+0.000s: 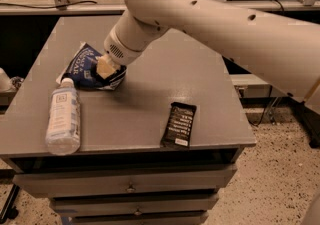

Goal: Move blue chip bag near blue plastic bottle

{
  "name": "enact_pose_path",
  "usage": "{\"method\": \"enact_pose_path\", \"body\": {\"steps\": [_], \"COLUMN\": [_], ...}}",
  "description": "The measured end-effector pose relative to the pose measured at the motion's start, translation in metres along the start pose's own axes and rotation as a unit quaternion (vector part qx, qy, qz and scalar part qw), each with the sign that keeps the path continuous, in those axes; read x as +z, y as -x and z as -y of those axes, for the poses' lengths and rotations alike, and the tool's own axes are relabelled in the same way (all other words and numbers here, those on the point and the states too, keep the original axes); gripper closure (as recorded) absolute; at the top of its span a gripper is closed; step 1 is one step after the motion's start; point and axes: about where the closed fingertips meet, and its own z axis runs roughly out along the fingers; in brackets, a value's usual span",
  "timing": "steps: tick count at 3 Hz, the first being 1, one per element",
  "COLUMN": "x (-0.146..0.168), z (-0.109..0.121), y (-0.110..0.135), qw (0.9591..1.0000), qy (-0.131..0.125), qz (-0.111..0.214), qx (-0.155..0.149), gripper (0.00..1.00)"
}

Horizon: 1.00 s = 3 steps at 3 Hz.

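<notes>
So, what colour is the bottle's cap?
White cap, camera view; gripper sits on the blue chip bag.

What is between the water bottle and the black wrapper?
Just bare grey table between bottle and black wrapper, in the camera view. The claw sits on the blue chip bag, farther back.

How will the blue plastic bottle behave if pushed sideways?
The blue plastic bottle lies on its side, so it likely rolls. Its clear body seems smooth, perhaps slippery. The gripper is releasing the blue chip bag beside it.
</notes>
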Motion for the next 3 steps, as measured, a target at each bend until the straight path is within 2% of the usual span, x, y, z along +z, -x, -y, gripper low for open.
{"method": "enact_pose_path", "body": {"steps": [2, 3], "x": [-0.001, 0.001], "z": [0.000, -0.006], "y": [0.001, -0.009], "qw": [1.0000, 0.9999], "qy": [0.000, -0.003], "qz": [0.000, -0.010], "qx": [0.000, 0.009], "gripper": [0.37, 0.14]}}
